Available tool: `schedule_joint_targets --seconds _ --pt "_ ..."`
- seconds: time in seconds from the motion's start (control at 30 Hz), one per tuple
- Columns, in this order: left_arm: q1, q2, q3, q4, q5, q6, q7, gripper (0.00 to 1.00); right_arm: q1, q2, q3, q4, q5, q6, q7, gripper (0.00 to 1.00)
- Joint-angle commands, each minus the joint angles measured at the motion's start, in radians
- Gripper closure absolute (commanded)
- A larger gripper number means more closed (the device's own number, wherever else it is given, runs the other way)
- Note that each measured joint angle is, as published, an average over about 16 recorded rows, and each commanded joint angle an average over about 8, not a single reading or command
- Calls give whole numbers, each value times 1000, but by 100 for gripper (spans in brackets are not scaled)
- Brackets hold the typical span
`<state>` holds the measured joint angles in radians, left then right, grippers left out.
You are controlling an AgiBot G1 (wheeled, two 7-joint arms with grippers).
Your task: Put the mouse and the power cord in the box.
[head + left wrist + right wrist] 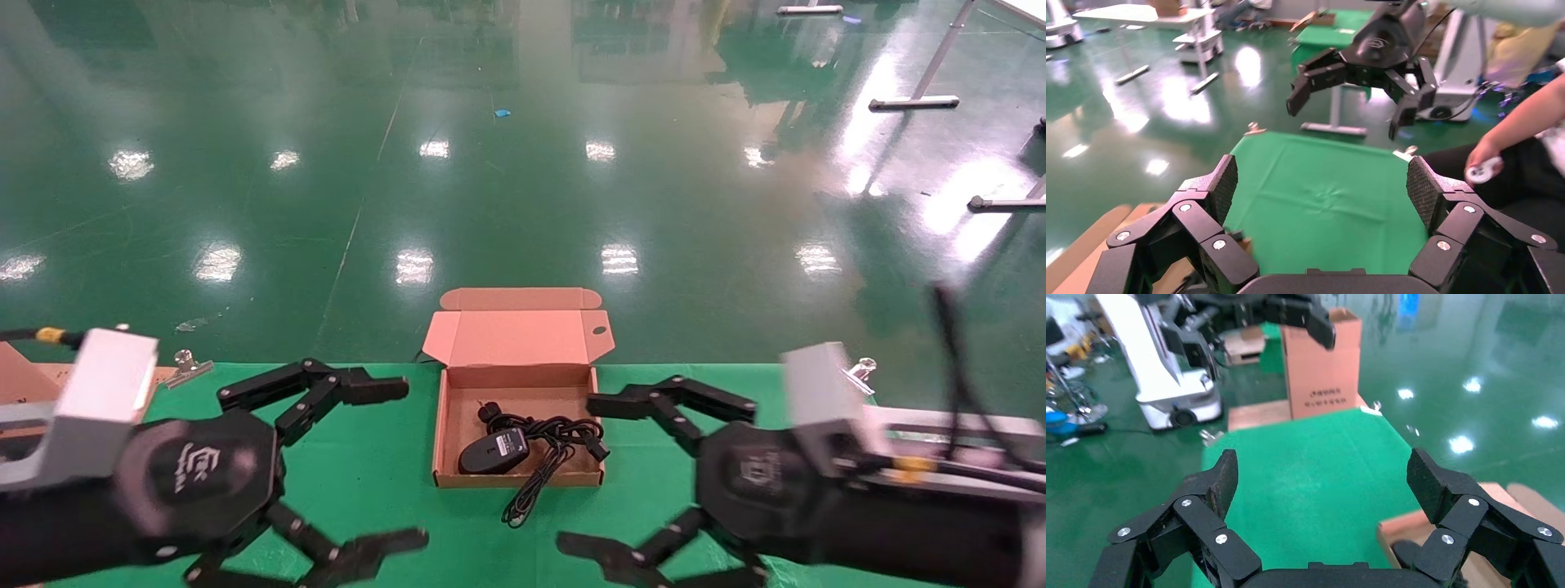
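The mouse [493,452] lies label-up in the near left of the box [445,425], its long axis running left to right. The power cord [564,430] sits beside it on the right, but one loop trails over the near wall onto the green cloth [384,482]. That loop lies between both hands, slightly nearer the right gripper [601,474], which is spread wide and empty; the left gripper [404,461] likewise. The mouse label is unreadable.
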<state>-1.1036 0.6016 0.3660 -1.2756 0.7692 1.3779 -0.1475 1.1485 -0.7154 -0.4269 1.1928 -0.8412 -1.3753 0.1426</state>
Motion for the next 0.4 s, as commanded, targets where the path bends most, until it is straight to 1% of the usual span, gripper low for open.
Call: schedule_joint_targets --seconds 0.03,0.27,0.4 --pt "9 3 -25 -3 -11 35 -12 0 -18 25 36 22 27 -29 11 0" --pt "30 10 -90 -9 -39 124 -39 0 -73 102 145 90 109 -118 44 0" --pt "32 10 -99 -9 -43 139 -41 0 -85 120 170 105 127 -138 50 0"
